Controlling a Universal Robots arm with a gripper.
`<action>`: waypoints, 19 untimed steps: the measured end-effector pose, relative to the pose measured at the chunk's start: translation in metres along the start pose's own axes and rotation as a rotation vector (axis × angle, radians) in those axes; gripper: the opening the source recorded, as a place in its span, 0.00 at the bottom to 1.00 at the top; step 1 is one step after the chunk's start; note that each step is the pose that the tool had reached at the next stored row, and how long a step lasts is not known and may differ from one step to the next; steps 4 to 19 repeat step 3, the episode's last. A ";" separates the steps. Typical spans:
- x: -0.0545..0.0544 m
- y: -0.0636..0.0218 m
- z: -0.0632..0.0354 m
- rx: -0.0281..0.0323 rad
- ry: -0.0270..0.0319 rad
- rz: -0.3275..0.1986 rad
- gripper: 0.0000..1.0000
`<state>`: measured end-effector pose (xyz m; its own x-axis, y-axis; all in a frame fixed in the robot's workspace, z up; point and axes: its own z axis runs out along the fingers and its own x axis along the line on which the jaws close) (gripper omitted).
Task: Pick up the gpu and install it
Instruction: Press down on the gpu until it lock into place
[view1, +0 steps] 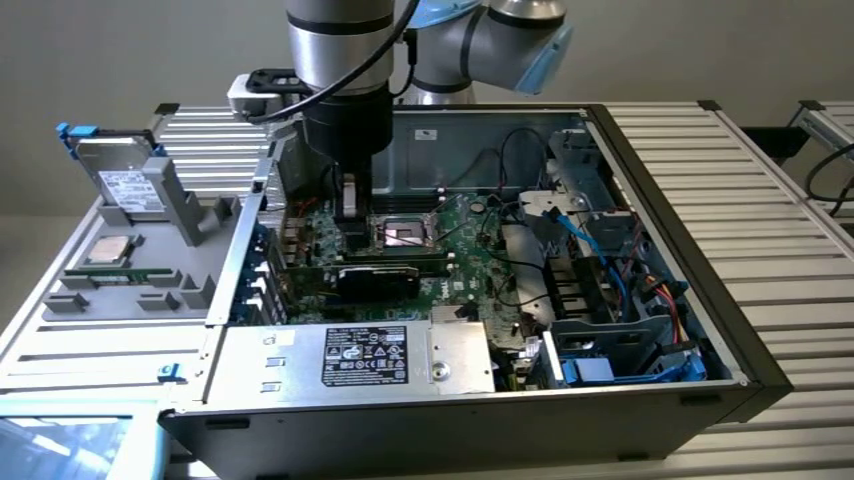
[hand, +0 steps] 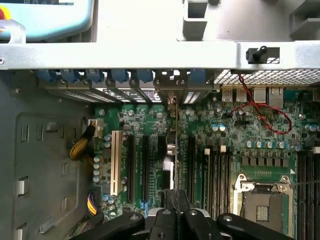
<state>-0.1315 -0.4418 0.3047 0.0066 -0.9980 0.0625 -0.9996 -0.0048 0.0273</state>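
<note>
I have the gpu (hand: 175, 150) edge-on below my gripper (hand: 176, 202), jaws closed on nothing. From the wrist view the card reads as a thin vertical line running up from my fingertips to the rear of the case (view1: 667, 395), with its silver end bracket (hand: 172, 95) at the back slot openings. In the exterior view the card's black shroud (view1: 376, 280) sits low over the motherboard (view1: 461, 235), just beside the CPU socket (view1: 400, 236) and below my gripper (view1: 351, 205).

So the pick-up is done: the card is off the tray (view1: 120, 275) at the exterior view's left, where the hard drive (view1: 127, 185) and a processor (view1: 110, 250) remain. The card is already inside the open case and lined up along one of the long black slots (hand: 190, 165), standing between its neighbours.

What I judge to be left is the seating itself. The card looks down at the board, but I cannot tell whether its edge connector is fully home in the slot or only resting on it, since my own fingers hide that end. The bracket seems to meet the rear frame, though whether it is latched I cannot say. I am not holding the card.
</note>
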 end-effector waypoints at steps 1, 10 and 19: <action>0.000 0.0000 0.0000 0.0000 0.0000 0.000 0.12; 0.000 0.0000 0.0000 0.0000 0.0000 0.000 0.12; 0.000 0.0000 0.0000 0.0000 0.0000 0.000 0.12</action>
